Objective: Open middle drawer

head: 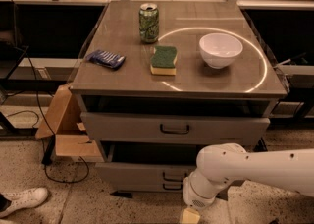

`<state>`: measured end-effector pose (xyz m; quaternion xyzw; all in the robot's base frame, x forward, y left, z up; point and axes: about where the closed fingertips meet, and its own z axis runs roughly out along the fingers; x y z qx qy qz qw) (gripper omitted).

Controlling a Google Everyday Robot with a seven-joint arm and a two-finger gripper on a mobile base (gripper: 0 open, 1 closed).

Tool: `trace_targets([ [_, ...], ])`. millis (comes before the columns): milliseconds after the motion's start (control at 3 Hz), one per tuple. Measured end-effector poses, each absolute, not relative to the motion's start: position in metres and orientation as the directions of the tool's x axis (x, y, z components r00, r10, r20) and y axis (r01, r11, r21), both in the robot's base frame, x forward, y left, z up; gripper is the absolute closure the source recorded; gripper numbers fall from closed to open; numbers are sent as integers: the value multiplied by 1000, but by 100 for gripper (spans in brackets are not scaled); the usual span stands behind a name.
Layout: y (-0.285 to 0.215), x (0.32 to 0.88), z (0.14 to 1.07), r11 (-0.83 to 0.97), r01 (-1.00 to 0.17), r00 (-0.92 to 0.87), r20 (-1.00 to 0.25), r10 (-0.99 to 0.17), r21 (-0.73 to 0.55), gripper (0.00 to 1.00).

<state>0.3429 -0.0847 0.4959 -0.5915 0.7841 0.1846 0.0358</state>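
Camera view looks down at a grey cabinet with three drawers. The middle drawer (132, 174) sits under the top drawer (122, 127) and above the bottom drawer (142, 187). Its small dark handle (171, 175) is in the middle of its flat front. A dark gap shows above that front, so I think the drawer is out a little, but not far. The top drawer is just above the gap. The robot's white arm (255, 166) comes in from the right, low down, because the drawer it wants is low too. The end effector (190, 215) is at the very bottom of the picture, close to the floor, lower than the handle and a bit to its right. It does not seem to touch any drawer. Only a small yellow bit of it shows, so I cannot tell if it is apart or together. I think it has to go up to the handle, grab it and pull straight out. On the counter (122, 78) are a green can (148, 22), a sponge (164, 60), a white bowl (221, 49) and a blue packet (105, 59). They sit back from the front edge, so a gentle pull should not knock them off.
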Motion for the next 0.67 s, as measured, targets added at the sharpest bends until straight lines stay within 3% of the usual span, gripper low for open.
trace_targets([
  [667, -49, 362, 475, 197, -956, -255, -283, -924, 219, 0],
])
